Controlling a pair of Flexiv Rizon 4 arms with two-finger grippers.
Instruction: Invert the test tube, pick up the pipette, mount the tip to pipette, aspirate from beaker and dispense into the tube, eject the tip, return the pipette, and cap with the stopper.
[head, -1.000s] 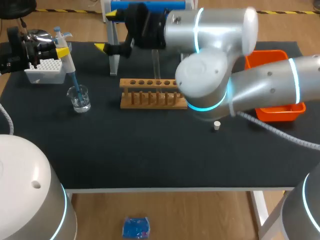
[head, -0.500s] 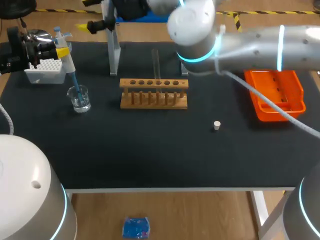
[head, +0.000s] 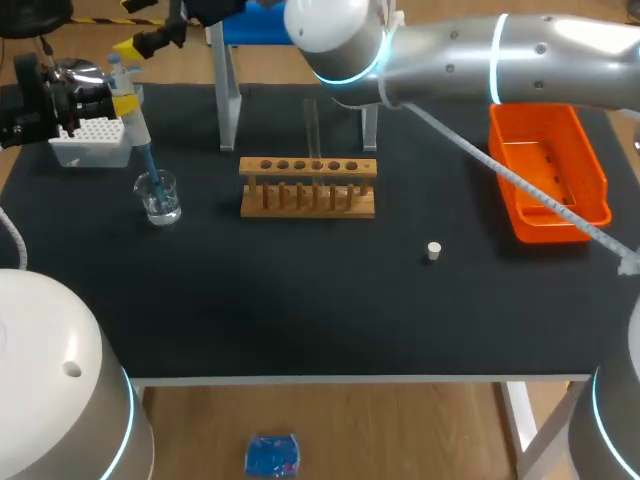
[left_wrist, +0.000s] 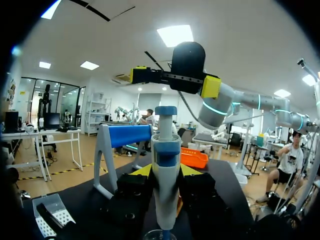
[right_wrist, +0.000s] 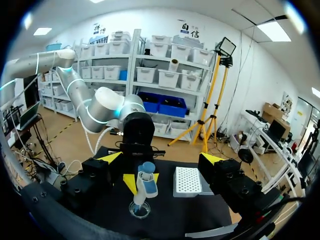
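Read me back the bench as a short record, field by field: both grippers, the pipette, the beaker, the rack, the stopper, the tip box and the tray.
left gripper: shut on the white-and-blue pipette
blue pipette tip: pointing down into the small glass beaker
right gripper: open, empty, facing the pipette
wooden tube rack: mid-table
small white stopper: lying loose, apart from the rack
white tip box: beside the left gripper
orange plastic tray: right side of the table
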